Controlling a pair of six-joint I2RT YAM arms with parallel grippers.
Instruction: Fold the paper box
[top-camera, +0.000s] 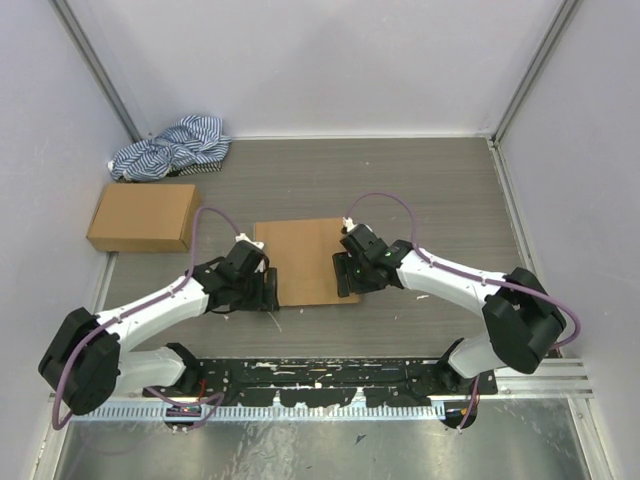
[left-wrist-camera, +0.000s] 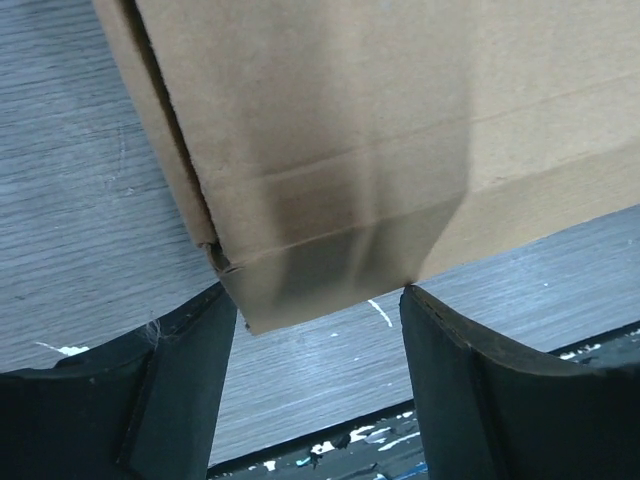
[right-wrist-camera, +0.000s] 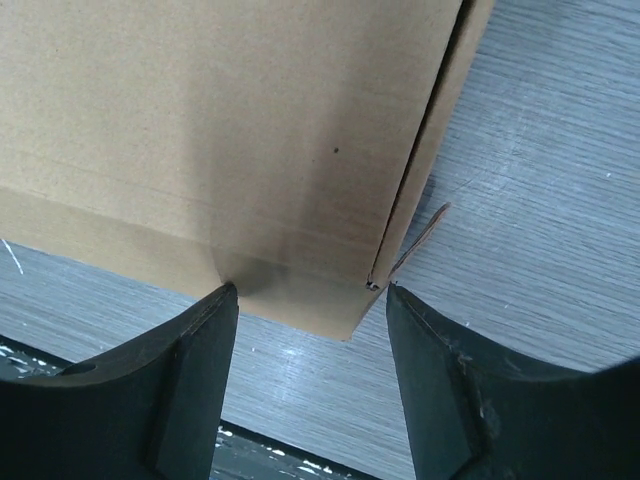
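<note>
Paper box (top-camera: 305, 260): is lying flat in the middle of the worktop (top-camera: 440, 190), between the two arms, and is looking closed, with the lid down over a shallow body.
Near corners: side seams are gaping slightly in both wrist views, and a thin sliver of card (right-wrist-camera: 425, 232) is poking out at the right one.
Left pincer (left-wrist-camera: 318, 300): is sitting spread, straddling the near-left corner and pinching nothing.
Right pincer (right-wrist-camera: 310, 295): is sitting spread the same way around the near-right corner, gripping nothing.
Risk: the lid is probably sitting untucked, so an uneven squeeze or a push from one arm alone could be skewing the box or popping the side wall outward.
Farther out: a ready-made cardboard box (top-camera: 142, 216) and a striped cloth (top-camera: 172, 148) are lying close together at far left.
</note>
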